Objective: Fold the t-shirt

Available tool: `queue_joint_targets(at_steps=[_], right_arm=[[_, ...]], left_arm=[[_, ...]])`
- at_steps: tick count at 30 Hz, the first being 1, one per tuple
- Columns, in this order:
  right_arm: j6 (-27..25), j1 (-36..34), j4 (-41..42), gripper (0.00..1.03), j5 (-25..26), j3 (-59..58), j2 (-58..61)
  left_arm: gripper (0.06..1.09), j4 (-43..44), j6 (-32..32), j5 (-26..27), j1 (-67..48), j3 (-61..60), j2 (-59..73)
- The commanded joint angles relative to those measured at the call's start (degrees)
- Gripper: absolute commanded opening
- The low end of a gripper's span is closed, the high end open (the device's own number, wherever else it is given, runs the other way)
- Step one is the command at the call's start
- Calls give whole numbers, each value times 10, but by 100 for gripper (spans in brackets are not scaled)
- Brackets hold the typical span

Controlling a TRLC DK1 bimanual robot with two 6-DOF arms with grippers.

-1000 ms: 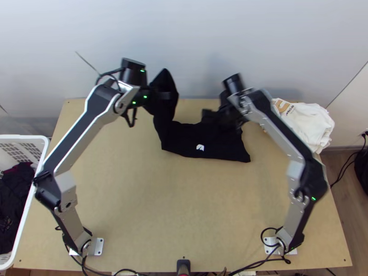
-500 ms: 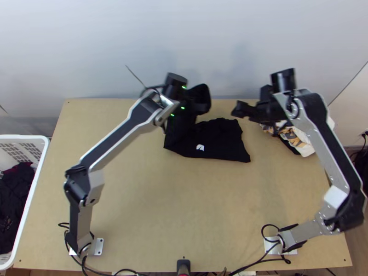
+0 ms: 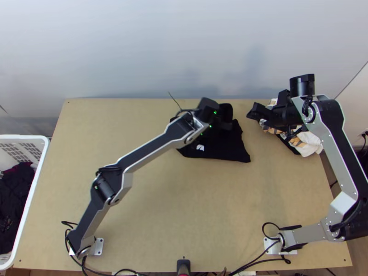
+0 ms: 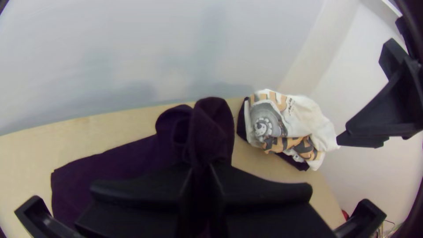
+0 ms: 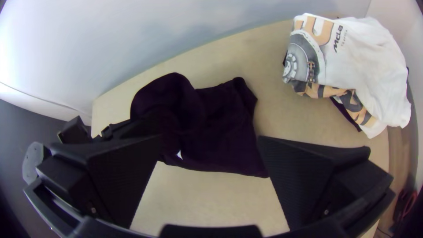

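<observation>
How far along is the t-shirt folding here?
The black t-shirt looks partly folded, lying compact. The left gripper pinches a raised part; the right gripper is open, holding nothing. Remaining, it seems: laying that part down and letting go.

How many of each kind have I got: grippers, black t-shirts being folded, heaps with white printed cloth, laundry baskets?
Grippers: 2 (left gripper, right gripper)
Black t-shirt: 1
White printed heap: 1
Laundry basket: 1
Total: 5

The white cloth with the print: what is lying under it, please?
Under the white cloth, edges of a dark cloth stick out. The rest is covered, so I cannot tell its full shape.
</observation>
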Motion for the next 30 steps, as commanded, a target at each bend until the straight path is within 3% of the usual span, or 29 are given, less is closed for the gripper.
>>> queue_joint_targets(at_steps=[1, 10, 11, 12, 14, 21, 30], right_arm=[[0, -11, 0, 99, 1, -11, -3], [0, -9, 0, 99, 0, -17, -5], [0, -9, 0, 99, 0, -18, -6], [0, -9, 0, 99, 0, -20, -7], [0, -9, 0, 99, 0, -24, -9], [0, -3, 9, 99, 0, -47, -10], [0, 99, 54, 99, 0, -31, 60]], left_arm=[[10, 11, -2, -2, -30, 12, 59], [10, 26, 2, -13, -54, 20, 89], [22, 35, 4, -18, -54, 20, 91], [45, 37, 5, -17, -53, 20, 91], [103, 27, 6, -17, -53, 24, 88], [104, -65, 2, -16, -25, 26, -13], [104, -200, 24, -12, 78, -68, -185]])
